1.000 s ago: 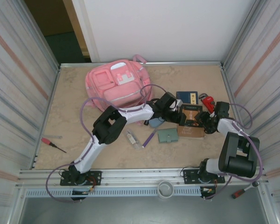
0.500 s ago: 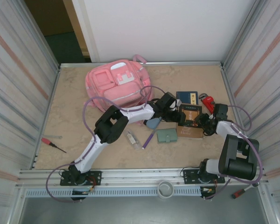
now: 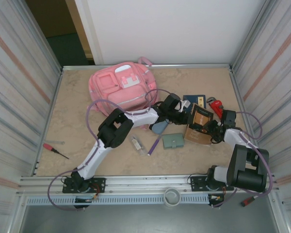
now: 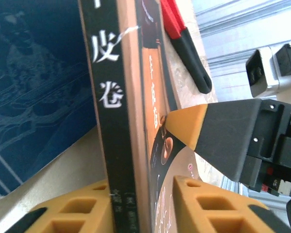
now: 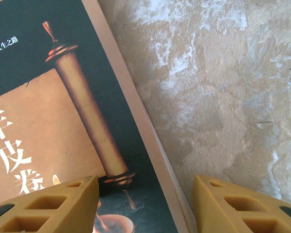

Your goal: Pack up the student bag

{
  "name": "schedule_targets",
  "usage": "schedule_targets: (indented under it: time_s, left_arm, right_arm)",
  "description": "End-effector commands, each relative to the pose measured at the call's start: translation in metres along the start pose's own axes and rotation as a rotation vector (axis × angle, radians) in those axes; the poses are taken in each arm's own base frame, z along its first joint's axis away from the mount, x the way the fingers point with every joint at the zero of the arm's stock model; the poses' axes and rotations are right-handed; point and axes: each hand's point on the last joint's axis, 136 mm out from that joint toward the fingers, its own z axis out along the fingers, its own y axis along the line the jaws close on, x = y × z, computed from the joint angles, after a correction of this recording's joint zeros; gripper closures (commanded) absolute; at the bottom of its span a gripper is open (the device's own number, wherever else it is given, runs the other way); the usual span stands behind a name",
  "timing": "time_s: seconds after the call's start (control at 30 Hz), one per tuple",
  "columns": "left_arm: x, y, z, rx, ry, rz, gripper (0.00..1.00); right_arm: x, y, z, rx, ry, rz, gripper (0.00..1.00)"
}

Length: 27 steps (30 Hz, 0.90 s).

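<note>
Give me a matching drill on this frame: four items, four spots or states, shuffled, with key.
Items:
1. student bag
2. brown book
3. red screwdriver
4. green wallet

Spots or states:
A. by the left edge of the table
B. far left area, against the back
C. tipped up on edge, right of centre
D. lying flat just right of the purple pen

Pairs: 1-B, 2-C, 3-A, 4-D

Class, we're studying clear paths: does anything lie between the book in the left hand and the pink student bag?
Nothing loose. The left arm and its purple cable span the gap from book to student bag; the grey-blue pouch lies beside that path.
</note>
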Motion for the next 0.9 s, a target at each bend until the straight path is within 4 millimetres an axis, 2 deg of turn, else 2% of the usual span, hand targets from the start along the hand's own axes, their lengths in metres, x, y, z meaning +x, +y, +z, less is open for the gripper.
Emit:
schedule_targets:
  time_s: [0.0,0.17,0.23,0.3,0.37,0.43,0.5,0.53,0.63,0.7,0.73,0.87]
  left_arm:
    - [-0.004,-0.037,0.0,0.105,0.013,0.1,0.7]
    - [-0.002,-0.022,0.012,0.083,0.029,0.1,0.74]
    - [-0.005,-0.022,0.011,0.084,0.023,0.101,0.82]
    - [-0.012,-0.03,-0.002,0.116,0.002,0.119,0.91]
    - [-0.026,-0.047,-0.028,0.162,-0.066,0.165,1.0]
    - [-0.041,-0.069,-0.067,0.214,-0.154,0.23,1.0]
    - [-0.051,-0.082,-0.104,0.248,-0.228,0.262,1.0]
    - [-0.059,-0.096,-0.132,0.272,-0.276,0.279,1.0]
    - [-0.073,-0.102,-0.185,0.296,-0.382,0.263,1.0]
    - [-0.076,-0.102,-0.213,0.319,-0.436,0.243,1.0]
    - [-0.079,-0.103,-0.229,0.328,-0.471,0.233,1.0]
    - [-0.081,-0.104,-0.275,0.341,-0.571,0.188,1.0]
  right_arm:
    - [-0.004,0.014,-0.008,-0.041,-0.011,-0.009,0.48]
    - [-0.005,0.017,-0.011,-0.051,-0.021,-0.03,0.48]
    - [-0.005,0.018,-0.012,-0.053,-0.023,-0.034,0.48]
    - [-0.009,0.02,-0.018,-0.057,-0.036,-0.047,0.47]
    - [-0.016,0.029,-0.032,-0.085,-0.074,-0.07,0.42]
    - [-0.026,0.047,-0.055,-0.16,-0.131,-0.108,0.34]
    - [-0.031,0.076,-0.085,-0.297,-0.193,-0.157,0.25]
    - [-0.03,0.092,-0.099,-0.375,-0.206,-0.181,0.21]
    - [-0.024,0.14,-0.136,-0.59,-0.213,-0.258,0.13]
    - [-0.019,0.164,-0.153,-0.697,-0.195,-0.288,0.06]
    - [-0.017,0.175,-0.158,-0.74,-0.179,-0.298,0.01]
    - [0.008,0.219,-0.161,-0.874,-0.048,-0.387,0.01]
